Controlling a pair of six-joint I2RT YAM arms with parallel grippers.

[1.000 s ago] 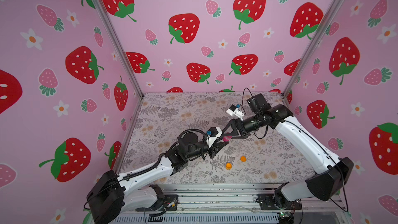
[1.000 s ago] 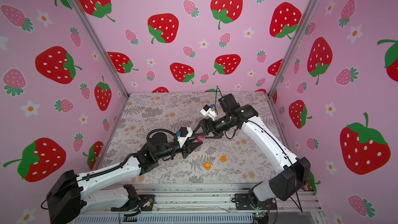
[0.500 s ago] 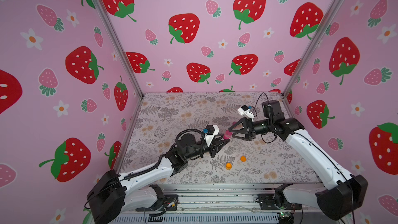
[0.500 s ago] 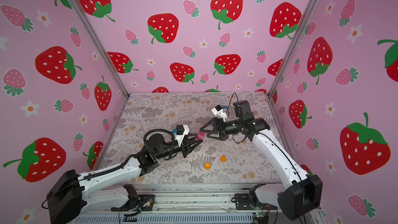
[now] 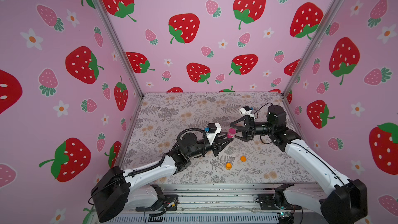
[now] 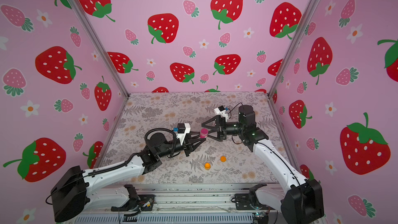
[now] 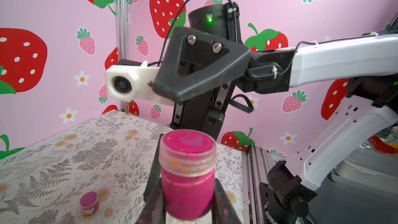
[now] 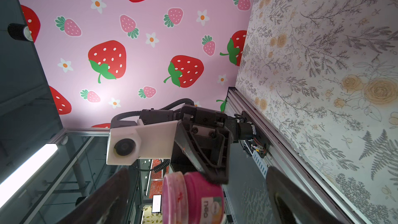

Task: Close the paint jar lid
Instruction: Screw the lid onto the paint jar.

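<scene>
Left gripper [image 5: 230, 137]: shut tight on the pink paint jar [image 5: 231, 133], up above the table [image 5: 172, 108].
Lid [image 7: 187, 149]: sitting on the jar.
Right gripper [image 5: 233, 130]: wide open around the lid, not touching.

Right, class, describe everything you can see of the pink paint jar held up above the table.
The paint jar is small, round, plastic-looking and pink. Its clear ribbed lid sits on top, flecked orange; a printed label shows on the side. It's upright, off the table, pinched at the body by the left gripper. The open right gripper flanks it without touching.
</scene>
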